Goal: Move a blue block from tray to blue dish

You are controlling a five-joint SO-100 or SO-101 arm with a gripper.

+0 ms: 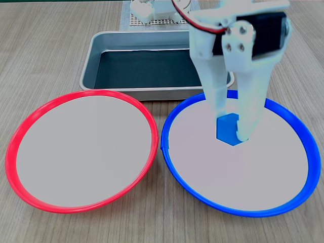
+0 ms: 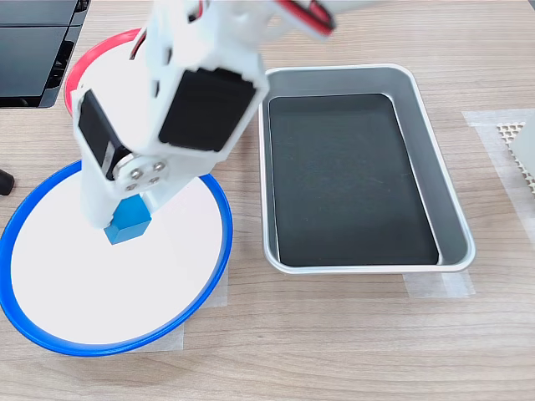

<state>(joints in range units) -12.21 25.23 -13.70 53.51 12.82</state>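
Note:
The blue block (image 1: 230, 130) (image 2: 128, 227) hangs between the white fingers of my gripper (image 1: 232, 129) (image 2: 121, 224), which is shut on it. It is low over the pale centre of the blue dish (image 1: 167, 124) (image 2: 226, 238); I cannot tell whether it touches the dish. In the first exterior view the block is a little left of the dish's middle. The silver tray (image 1: 88, 66) (image 2: 456, 225) with its black base holds nothing, and lies behind the dishes in the first exterior view, to the right of them in the second exterior view.
A red-rimmed dish (image 1: 83, 152) (image 2: 109, 75) of the same size lies beside the blue one, partly hidden by the arm in the second exterior view. A white perforated mat (image 1: 132, 20) (image 2: 512, 132) lies beyond the tray. A black object (image 2: 33, 42) is at the second exterior view's top left.

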